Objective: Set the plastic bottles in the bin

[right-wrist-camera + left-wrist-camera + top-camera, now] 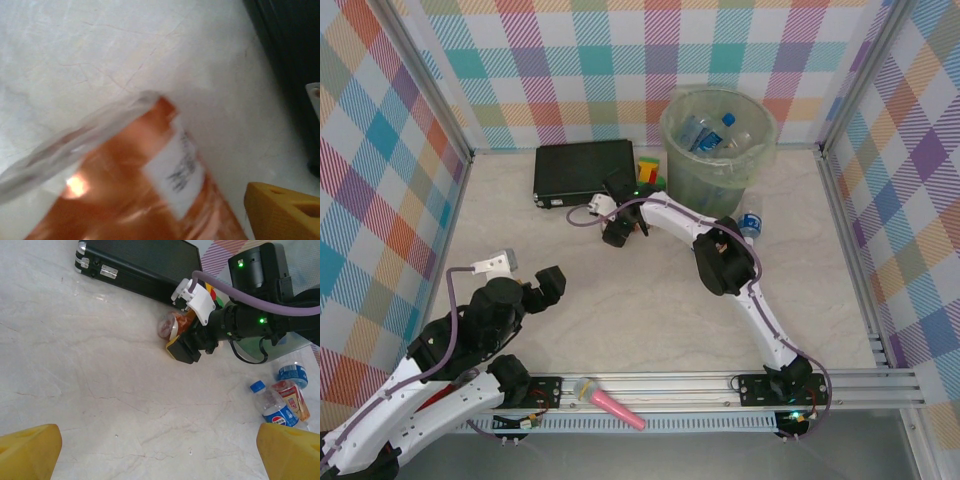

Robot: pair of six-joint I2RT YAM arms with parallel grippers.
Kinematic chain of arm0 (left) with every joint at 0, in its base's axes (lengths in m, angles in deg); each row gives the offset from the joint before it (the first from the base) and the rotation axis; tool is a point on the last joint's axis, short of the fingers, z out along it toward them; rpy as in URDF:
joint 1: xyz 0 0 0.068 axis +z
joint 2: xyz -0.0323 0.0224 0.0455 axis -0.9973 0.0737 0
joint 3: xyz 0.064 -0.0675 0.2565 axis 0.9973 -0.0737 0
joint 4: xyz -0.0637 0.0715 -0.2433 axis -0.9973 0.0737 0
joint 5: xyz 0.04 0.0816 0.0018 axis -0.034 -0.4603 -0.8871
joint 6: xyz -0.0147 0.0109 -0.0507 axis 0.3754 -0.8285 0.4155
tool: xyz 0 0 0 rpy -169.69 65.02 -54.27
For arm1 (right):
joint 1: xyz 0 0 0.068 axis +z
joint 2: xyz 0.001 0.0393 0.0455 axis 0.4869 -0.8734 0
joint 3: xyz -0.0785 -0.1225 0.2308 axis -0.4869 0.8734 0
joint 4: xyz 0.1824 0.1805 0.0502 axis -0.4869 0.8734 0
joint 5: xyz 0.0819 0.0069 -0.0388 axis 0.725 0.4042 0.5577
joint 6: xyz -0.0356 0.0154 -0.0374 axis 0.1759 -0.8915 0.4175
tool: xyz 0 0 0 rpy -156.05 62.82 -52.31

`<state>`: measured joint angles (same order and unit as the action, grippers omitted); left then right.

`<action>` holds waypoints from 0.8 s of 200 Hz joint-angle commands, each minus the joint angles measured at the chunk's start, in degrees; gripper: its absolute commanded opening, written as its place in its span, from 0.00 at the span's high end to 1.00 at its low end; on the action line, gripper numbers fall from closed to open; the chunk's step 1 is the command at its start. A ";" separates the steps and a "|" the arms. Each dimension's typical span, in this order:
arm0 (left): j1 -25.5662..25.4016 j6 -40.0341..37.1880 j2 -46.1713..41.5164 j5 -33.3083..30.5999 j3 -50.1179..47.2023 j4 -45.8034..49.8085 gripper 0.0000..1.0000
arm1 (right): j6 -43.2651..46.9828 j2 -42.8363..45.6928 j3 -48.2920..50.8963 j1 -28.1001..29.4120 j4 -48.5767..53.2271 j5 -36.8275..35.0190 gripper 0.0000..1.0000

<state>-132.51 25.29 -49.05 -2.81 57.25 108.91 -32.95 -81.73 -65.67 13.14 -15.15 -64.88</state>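
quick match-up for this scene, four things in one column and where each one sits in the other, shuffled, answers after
Things:
1. black case
2. bin
3. pink stick
4. copper-labelled bottle

Places:
a. near edge, by the rail
b. on the table at the right fingers
c. far side, right of centre, with bottles inside
d. far side, lying flat, left of the bin

Pairs: 1-d, 2-c, 3-a, 4-b

Clear crinkled plastic bottle (pixel 125 200), glossy tabletop (pixel 620 300)

Pastel plaid walls (pixel 620 60) enclose a pale, seemingly marble-patterned tabletop (pixel 620 300).
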 commanded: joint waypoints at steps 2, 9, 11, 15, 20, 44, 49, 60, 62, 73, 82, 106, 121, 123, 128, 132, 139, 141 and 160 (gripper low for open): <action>0.15 -0.53 0.78 -0.48 0.81 -1.39 0.00 | -1.46 3.01 2.80 0.69 2.54 2.99 0.21; 0.16 -0.54 0.84 -0.21 0.47 -1.89 0.00 | -2.00 4.08 4.19 0.78 1.93 3.05 0.24; 0.16 -0.55 0.87 -0.03 0.34 -2.00 0.00 | -2.03 4.27 4.52 0.78 1.82 3.01 0.26; 0.11 -0.59 0.95 0.07 0.24 -2.18 0.00 | -2.18 4.78 5.00 0.85 1.85 2.97 0.28; 0.15 -0.64 0.96 0.36 0.03 -2.45 0.00 | -2.33 5.25 5.38 0.94 1.88 2.79 0.32; 0.16 -0.59 1.37 1.10 -0.34 -3.20 0.00 | -2.22 6.35 6.64 1.68 2.48 2.76 0.35; 0.16 -0.59 1.32 1.18 -0.34 -3.20 0.00 | -2.03 6.23 6.68 1.95 2.38 2.40 0.35; 0.11 -0.64 1.31 1.33 -0.27 -3.12 0.00 | -1.22 5.50 6.24 2.59 2.35 1.06 0.31; 0.15 -0.64 1.21 1.43 -0.26 -2.99 0.00 | -1.07 5.37 6.08 2.73 2.41 0.76 0.30; 0.14 -0.64 0.99 1.44 -0.14 -2.58 0.00 | -0.36 4.19 4.65 3.27 2.99 -0.68 0.24; 0.16 -0.63 0.80 1.42 -0.05 -2.21 0.01 | 0.34 3.06 3.28 3.82 3.52 -1.58 0.23; 0.13 -0.55 -0.14 1.05 0.10 -1.14 0.00 | 2.35 0.64 0.67 4.99 3.92 -3.88 0.21; 0.11 -0.49 -0.76 0.92 0.17 -0.76 0.00 | 3.46 -0.78 -0.87 5.27 4.45 -4.34 0.23; 0.13 -0.49 -0.78 0.91 0.14 -0.68 0.01 | 3.63 -1.09 -1.05 5.34 4.64 -4.42 0.23; 0.11 -0.54 -0.92 0.84 0.17 -0.55 0.00 | 3.88 -1.47 -1.58 5.40 4.92 -4.58 0.25; 0.13 -0.55 -1.03 0.85 0.12 -0.49 0.00 | 4.21 -1.95 -2.13 5.38 5.38 -4.68 0.27; 0.16 -0.48 -1.13 0.78 0.25 -0.40 0.00 | 4.57 -2.49 -2.89 5.44 5.90 -5.06 0.28; 0.16 -0.51 -1.12 0.77 0.27 -0.37 0.00 | 4.73 -2.65 -2.96 5.44 6.00 -5.08 0.28; 0.15 -0.54 -1.14 0.68 0.27 -0.13 0.00 | 5.72 -3.23 -3.31 5.68 6.72 -5.61 0.32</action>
<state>-132.51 25.27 -49.48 -2.15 57.22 107.45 -29.74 -82.60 -67.63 18.67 -11.26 -69.08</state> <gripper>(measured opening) 0.996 0.700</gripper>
